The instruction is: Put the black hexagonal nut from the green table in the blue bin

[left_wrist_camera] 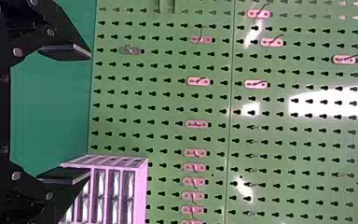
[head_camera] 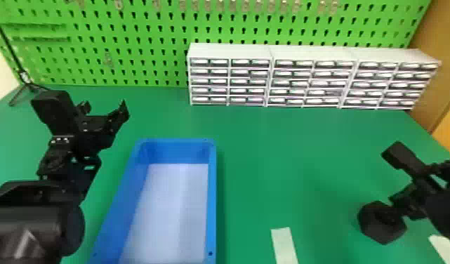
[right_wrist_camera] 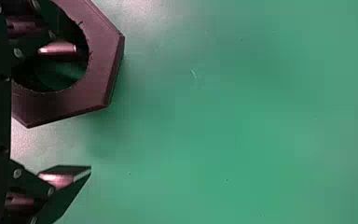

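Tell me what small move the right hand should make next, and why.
I'd probably start closing the right hand gently: one finger lines up with the nut's hole and the other is outside it, so one side of the nut seems to lie between them, ready to be pinched.

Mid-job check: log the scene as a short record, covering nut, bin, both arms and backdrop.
Black hexagonal nut: on the green table, right of the bin
Blue bin: on the table, nut not in it
Right gripper: jaws apart, one seen over the nut's hole, the other outside the nut
Left gripper: jaws apart, nothing between, left of the bin's far end
Backdrop: white drawer units, green pegboard
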Controlling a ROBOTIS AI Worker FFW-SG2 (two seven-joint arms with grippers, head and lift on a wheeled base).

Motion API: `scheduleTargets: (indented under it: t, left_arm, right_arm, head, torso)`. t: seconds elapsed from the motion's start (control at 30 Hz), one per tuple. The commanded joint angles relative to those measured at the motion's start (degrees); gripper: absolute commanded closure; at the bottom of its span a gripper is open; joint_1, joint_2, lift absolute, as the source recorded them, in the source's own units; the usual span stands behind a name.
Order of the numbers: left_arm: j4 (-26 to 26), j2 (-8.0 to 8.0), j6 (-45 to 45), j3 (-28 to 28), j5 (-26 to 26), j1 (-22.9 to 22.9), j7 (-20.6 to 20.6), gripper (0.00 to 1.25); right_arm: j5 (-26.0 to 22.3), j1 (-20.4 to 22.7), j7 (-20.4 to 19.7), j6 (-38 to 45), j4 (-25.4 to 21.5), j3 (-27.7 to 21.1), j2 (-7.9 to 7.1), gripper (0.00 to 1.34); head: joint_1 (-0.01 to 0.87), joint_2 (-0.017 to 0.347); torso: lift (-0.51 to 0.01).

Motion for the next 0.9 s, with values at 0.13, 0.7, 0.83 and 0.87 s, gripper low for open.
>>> scheduleTargets:
  t: [0.13, 0.7, 0.83, 0.87]
  left_arm:
    - [0.0, 0.0, 0.0, 0.2, 0.1, 0.3, 0.0, 0.38]
    - [0.0, 0.0, 0.0, 0.1, -0.1, 0.4, 0.0, 0.38]
    - [0.0, 0.0, 0.0, 0.3, 0.0, 0.7, 0.0, 0.37]
    - [0.0, 0.0, 0.0, 0.3, 0.0, 0.7, 0.0, 0.38]
  right_arm:
    - [-0.1, 0.5, 0.1, 1.1, -0.4, 0.6, -0.09, 0.88]
    - [0.6, 0.6, 2.2, 4.0, -2.5, 2.0, -0.88, 1.02]
    - [1.0, 0.4, 3.3, 4.9, -4.4, 2.2, -1.49, 1.02]
    - [1.1, 0.3, 3.6, 5.3, -5.1, 2.2, -1.67, 1.02]
  head:
    - [0.686, 0.028]
    - [0.686, 0.028]
    - [0.686, 0.028]
    - [0.686, 0.028]
  torso:
    - [-0.096]
    - [-0.096]
    - [-0.096]
    - [-0.096]
